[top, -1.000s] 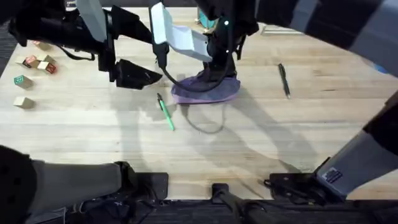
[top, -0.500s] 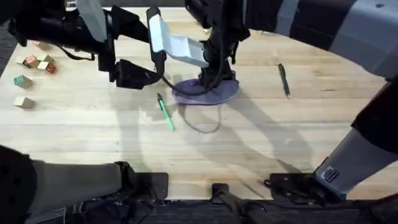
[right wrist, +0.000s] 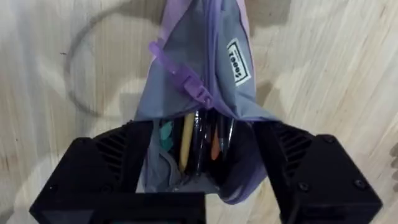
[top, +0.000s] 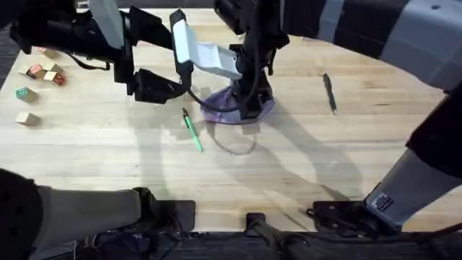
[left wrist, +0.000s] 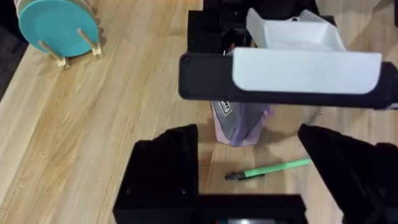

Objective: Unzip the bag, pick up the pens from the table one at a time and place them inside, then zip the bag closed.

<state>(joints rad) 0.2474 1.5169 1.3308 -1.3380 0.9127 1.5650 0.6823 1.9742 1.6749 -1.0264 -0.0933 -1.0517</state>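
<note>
Right gripper [top: 249,101] | fingers spread inside the mouth of the lilac pouch [top: 234,107], holding it open mid-table | left gripper [top: 160,85] | jaws wide, empty, beside pouch | green pen [top: 192,132] | near pouch | dark pen [top: 329,92] | well apart

- The left arm reaches from its base at lower left up and across the far side, wrist level, with its pincer [top: 155,85] high above the bench.
- Left pincer fingers [left wrist: 163,168] stand wide apart, nothing between them.
- The right arm comes in from the right, bends over the middle and points its wrist straight down.
- Right pincer [top: 249,101] stands upright, fingers [right wrist: 93,168] spread, their tips inside the open mouth of the bag [right wrist: 205,81].
- The two pincers sit near each other, not touching.
</note>
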